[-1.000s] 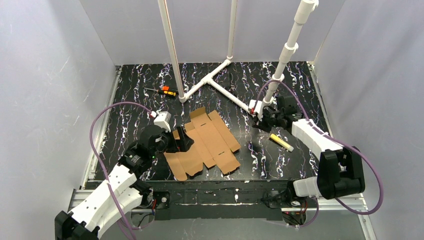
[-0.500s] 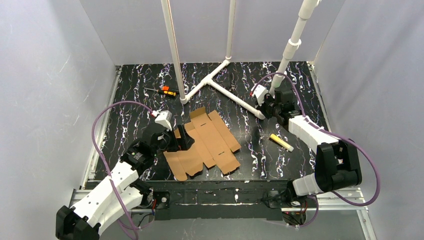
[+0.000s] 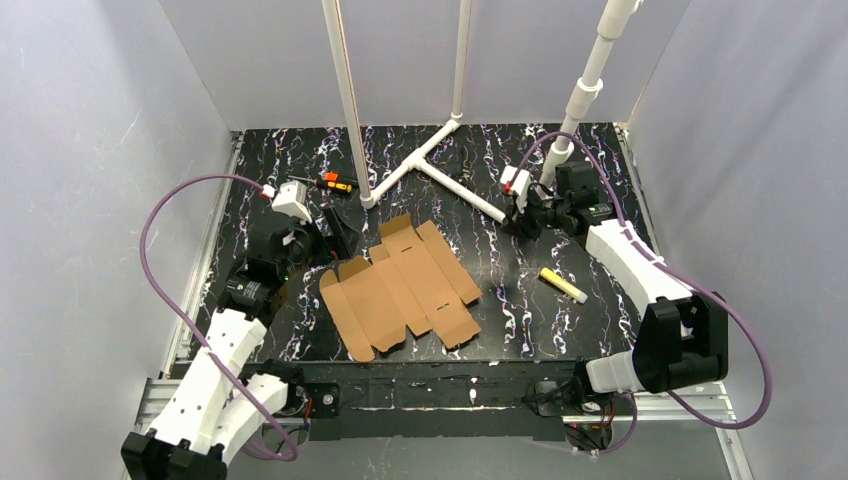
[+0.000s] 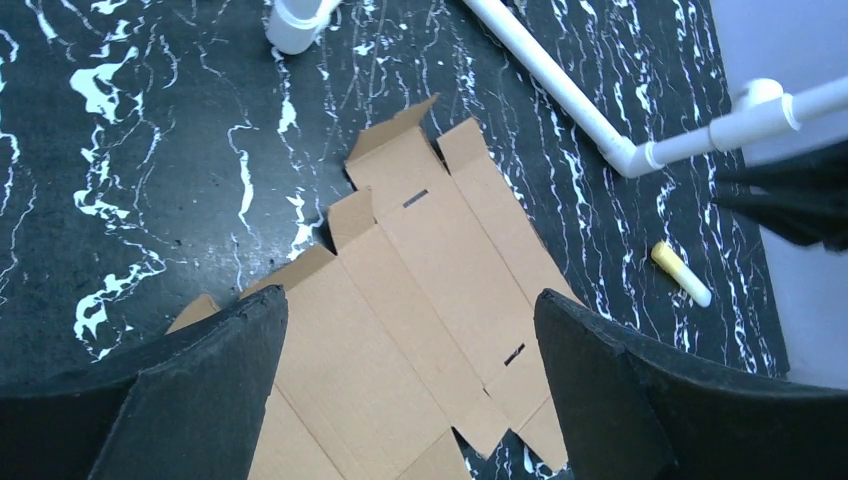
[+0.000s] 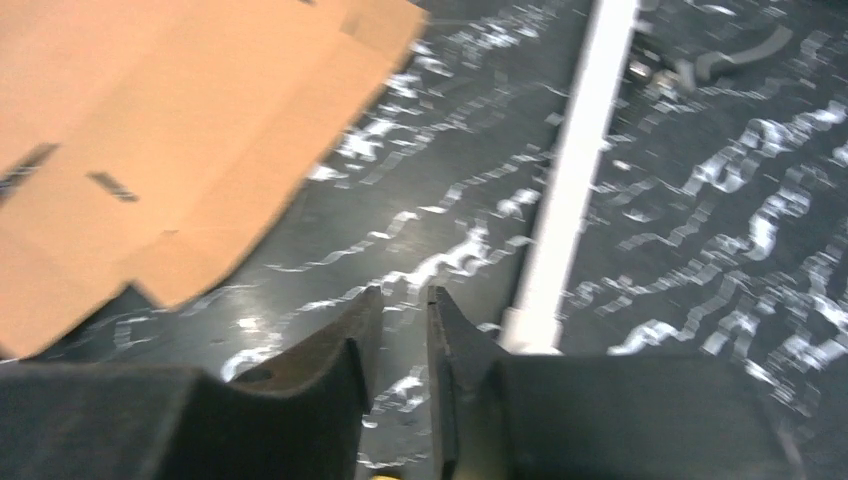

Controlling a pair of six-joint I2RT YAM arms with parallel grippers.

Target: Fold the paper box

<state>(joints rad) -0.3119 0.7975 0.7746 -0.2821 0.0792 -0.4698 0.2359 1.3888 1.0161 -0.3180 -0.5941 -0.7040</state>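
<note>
My left claw (image 4: 408, 305) is wide open and holds nothing. It has pulled up and back from the paper box (image 3: 405, 285); a moment ago it was lower, hovering by the left edge. The box lies flat on the tabletop (image 3: 260, 170), so no fold is made yet. My right claw (image 5: 405, 295) is open just a crack and empty, near the white pipe (image 5: 575, 170).

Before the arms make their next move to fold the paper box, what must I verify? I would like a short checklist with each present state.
1. Flat brown cardboard sheet lies unfolded and flat: ok.
2. Left gripper open, holding nothing: ok.
3. Right gripper holding nothing, jaws slightly apart: ok.
4. Right gripper away from the white plastic pipe: not ok, close beside it.
5. Small yellow marker apart from the sheet: ok.
6. Nothing under the sheet: cannot tell.
</note>
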